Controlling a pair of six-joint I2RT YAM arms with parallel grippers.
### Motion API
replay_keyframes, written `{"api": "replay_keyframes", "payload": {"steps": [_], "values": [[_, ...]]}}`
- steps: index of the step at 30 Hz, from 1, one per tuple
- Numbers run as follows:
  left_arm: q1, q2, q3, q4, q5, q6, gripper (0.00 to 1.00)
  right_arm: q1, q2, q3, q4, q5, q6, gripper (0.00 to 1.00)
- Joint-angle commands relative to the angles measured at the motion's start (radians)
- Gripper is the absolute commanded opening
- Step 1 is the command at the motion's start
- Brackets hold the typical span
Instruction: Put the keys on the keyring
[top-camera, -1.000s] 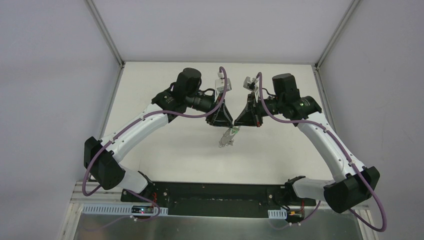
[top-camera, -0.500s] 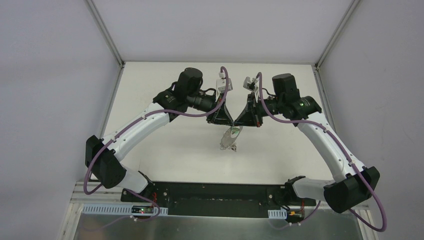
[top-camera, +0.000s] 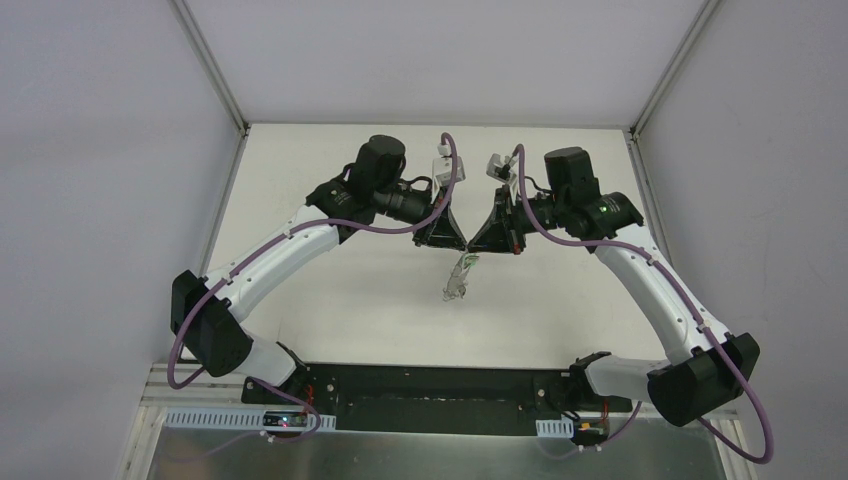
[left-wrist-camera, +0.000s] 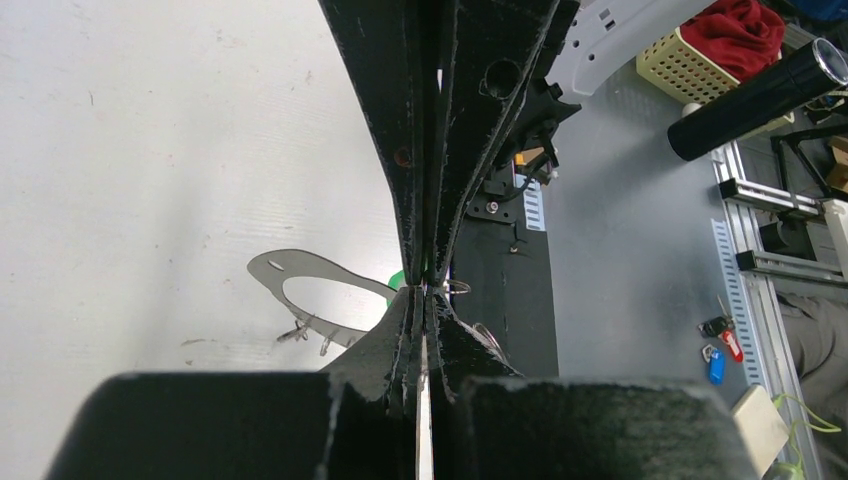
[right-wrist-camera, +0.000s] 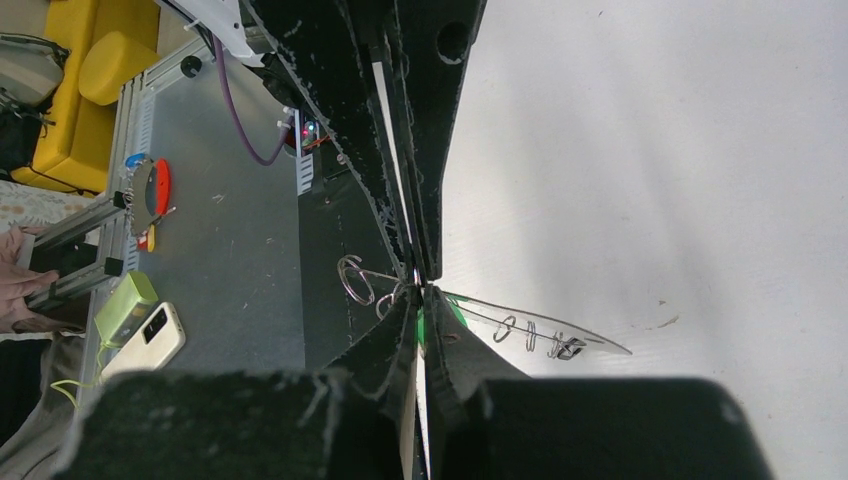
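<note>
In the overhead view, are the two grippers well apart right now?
No: the left gripper and right gripper meet tip to tip, with the thin silver wire keyring at their tips.

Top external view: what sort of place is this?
Probably a robotics lab cell: a white table boxed in by plain grey panels on metal posts, with a left arm and right arm bolted at its near edge.

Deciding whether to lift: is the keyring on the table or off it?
Off it: the keyring hangs in the air where both arms' jaws meet, clear of the table.
</note>
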Motion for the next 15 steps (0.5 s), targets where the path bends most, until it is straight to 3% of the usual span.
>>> {"api": "replay_keyframes", "payload": {"steps": [1,9,15], "values": [[-0.005,-0.032,0.039,-0.005,0.025,0.043,0.0,-0.029,-0.052,-0.017,0.043,-0.031,0.005,0.1],[0.005,-0.073,-0.016,0.142,0.068,-0.106,0.0,-0.071,-0.102,-0.043,0.03,-0.083,-0.025,0.38],[0.007,-0.081,-0.044,0.236,0.08,-0.194,0.0,-0.072,-0.098,-0.061,0.023,-0.152,-0.051,0.53]]}}
